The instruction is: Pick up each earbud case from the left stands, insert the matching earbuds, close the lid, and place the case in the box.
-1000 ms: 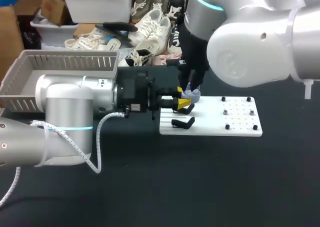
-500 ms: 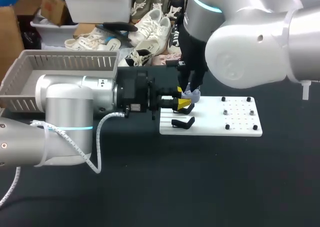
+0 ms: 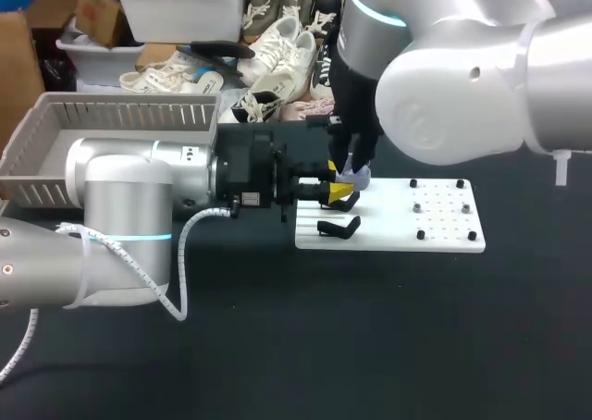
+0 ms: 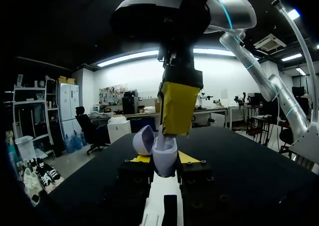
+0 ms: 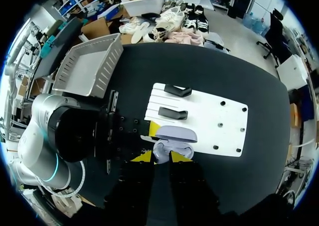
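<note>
Head view, mid-frame: left pincer (image 3: 338, 191) gripped the open earbud case (image 3: 355, 172) (lid tilted back); right pincer (image 5: 160, 157) hung directly above, its hold impossible to tell.

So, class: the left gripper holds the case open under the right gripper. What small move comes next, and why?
Probably the right gripper should ease straight down toward the earbud case. The left gripper holds it upright with its lid swung open, and the right gripper hangs just over the opening. Whether an earbud is seated, I cannot tell.

right arm (image 3: 444, 96) elbow shifted slightly left
</note>
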`<act>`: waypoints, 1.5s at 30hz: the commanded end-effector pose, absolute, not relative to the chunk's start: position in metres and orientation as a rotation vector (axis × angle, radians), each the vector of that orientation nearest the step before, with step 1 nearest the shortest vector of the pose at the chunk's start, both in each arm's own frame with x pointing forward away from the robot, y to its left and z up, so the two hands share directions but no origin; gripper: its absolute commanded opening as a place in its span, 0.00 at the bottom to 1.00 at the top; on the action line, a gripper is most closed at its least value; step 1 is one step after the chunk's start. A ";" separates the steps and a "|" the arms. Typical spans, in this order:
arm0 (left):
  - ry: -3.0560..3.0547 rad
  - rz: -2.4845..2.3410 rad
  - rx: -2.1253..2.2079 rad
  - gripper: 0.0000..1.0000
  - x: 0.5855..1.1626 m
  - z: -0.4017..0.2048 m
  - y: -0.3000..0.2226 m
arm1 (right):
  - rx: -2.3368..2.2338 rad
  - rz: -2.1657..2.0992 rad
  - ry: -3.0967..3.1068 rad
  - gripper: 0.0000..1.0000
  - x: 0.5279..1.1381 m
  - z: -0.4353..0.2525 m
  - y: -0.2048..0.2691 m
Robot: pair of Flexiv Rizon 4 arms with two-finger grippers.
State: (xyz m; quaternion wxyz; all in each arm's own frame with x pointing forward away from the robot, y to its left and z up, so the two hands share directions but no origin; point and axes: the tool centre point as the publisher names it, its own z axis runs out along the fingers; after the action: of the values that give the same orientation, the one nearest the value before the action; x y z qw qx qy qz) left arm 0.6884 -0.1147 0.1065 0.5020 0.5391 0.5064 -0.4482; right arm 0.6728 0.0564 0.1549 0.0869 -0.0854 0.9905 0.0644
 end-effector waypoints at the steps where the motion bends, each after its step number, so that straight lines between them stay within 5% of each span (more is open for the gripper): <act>1: 1.223 -1.080 1.300 0.00 0.688 0.106 -0.115 | -0.249 0.179 2.957 0.00 0.674 0.153 0.058; 13: 1.223 -1.080 1.300 0.00 0.688 0.106 -0.115 | -0.252 0.158 2.974 0.00 0.675 0.146 0.060; 15: 1.223 -1.080 1.300 0.00 0.688 0.106 -0.115 | -0.250 0.155 2.974 0.23 0.675 0.146 0.060; 22: 1.223 -1.080 1.300 0.00 0.688 0.106 -0.115 | -0.242 0.153 2.965 0.30 0.675 0.148 0.059; 29: 1.223 -1.080 1.300 0.00 0.688 0.106 -0.115 | -0.227 0.154 2.951 0.82 0.672 0.153 0.057; 45: 1.223 -1.080 1.300 0.00 0.688 0.106 -0.115 | -0.010 0.144 2.906 1.00 0.690 0.178 0.027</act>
State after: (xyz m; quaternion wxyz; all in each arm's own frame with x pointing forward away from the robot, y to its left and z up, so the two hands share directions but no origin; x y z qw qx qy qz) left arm 0.6885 -0.1148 0.1066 0.5024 0.5391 0.5062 -0.4481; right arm 0.6874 0.0334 0.1776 0.1098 -0.0175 0.9925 0.0501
